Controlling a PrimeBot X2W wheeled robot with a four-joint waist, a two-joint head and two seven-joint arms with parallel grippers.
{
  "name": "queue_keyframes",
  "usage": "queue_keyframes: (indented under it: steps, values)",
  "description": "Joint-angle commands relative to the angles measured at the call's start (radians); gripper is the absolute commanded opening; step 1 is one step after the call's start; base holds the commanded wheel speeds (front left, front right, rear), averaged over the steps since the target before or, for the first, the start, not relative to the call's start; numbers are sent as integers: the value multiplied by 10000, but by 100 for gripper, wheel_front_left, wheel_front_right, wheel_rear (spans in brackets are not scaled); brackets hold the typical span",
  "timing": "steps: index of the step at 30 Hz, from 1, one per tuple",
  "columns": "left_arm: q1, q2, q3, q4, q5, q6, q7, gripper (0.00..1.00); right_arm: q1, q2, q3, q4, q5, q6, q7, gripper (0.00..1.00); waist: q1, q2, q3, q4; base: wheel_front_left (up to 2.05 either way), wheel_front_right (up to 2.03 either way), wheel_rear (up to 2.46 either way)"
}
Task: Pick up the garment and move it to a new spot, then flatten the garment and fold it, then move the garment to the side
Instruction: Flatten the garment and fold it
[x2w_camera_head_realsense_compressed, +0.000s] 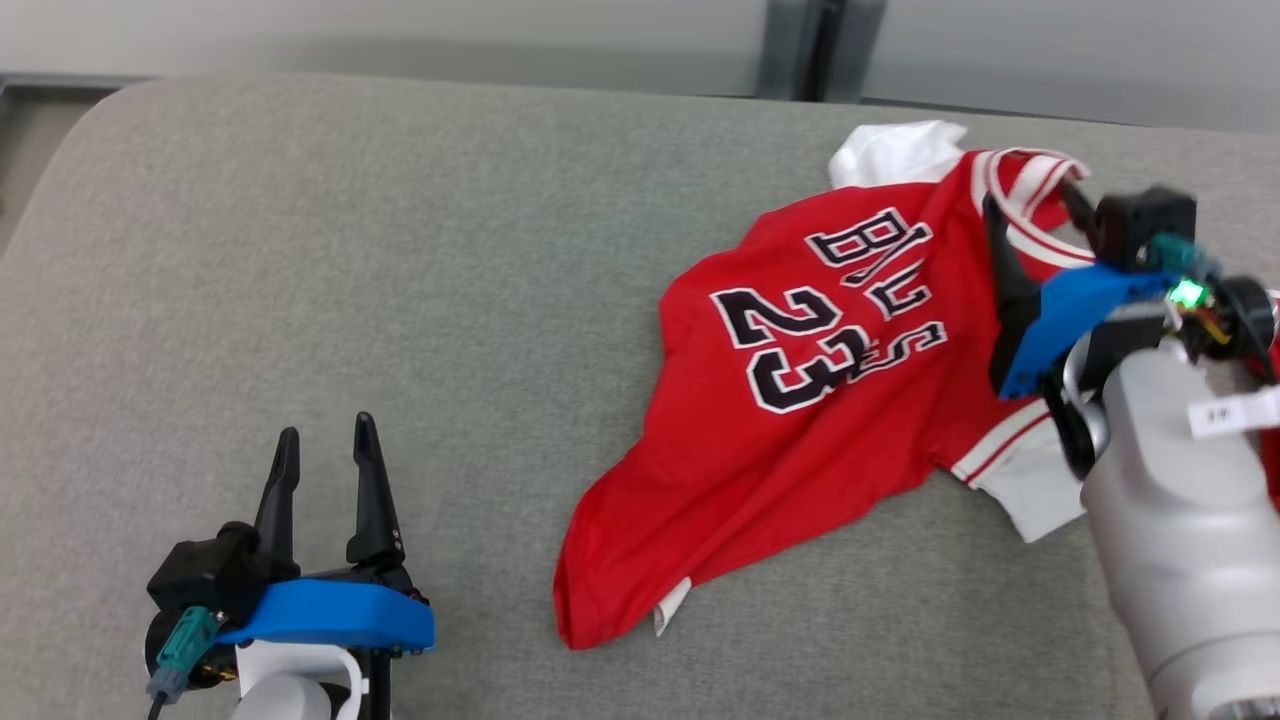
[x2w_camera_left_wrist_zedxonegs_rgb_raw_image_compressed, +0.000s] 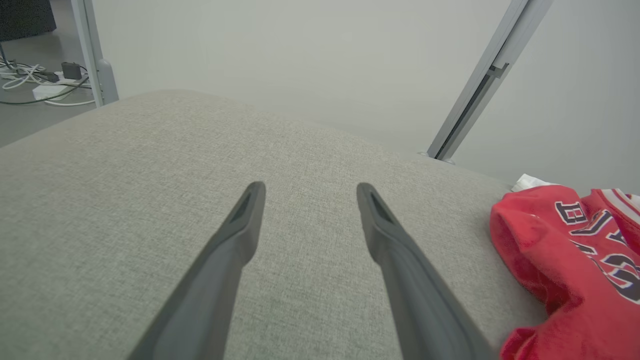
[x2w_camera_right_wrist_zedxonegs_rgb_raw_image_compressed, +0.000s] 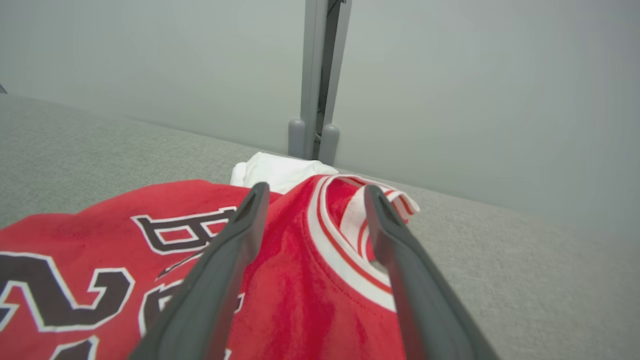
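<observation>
Red number-23 jersey (x2w_camera_head_realsense_compressed: 800, 420) lies rumpled on the right half of the grey fabric counter (x2w_camera_head_realsense_compressed: 400, 250), print side up. A white sleeve (x2w_camera_head_realsense_compressed: 900, 150) pokes out at its far edge. My right pincer (x2w_camera_right_wrist_zedxonegs_rgb_raw_image_compressed: 316, 187) is spread wide over the striped collar (x2w_camera_right_wrist_zedxonegs_rgb_raw_image_compressed: 345, 260), nothing pinched; contact with the cloth I cannot tell. My left pincer (x2w_camera_head_realsense_compressed: 325, 425) is spread too, near left over the counter, well apart from the jersey.

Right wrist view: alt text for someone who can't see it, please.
Open right gripper over a rumpled red jersey, its collar between the fingers. The jersey lies on a grey fabric table top by a pale wall.
</observation>
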Motion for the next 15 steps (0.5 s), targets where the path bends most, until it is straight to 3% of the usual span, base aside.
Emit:
queue_keyframes:
  steps: [1,8,15]
  values:
    - [52,63,50,7,51,-5,-43,100,322,36,25,-76,130,-3,-131,100,0,0,-334,-370,0,0,0]
    - [407,78,45,-75,64,109,-9,100,2621,395,17,-1190,914,-3,-433,100,0,0,-836,-1018,0,0,0]
    - [546,162,-7,-255,13,146,136,100,4515,581,-910,-2796,861,-3,261,100,0,0,-860,-1310,0,0,0]
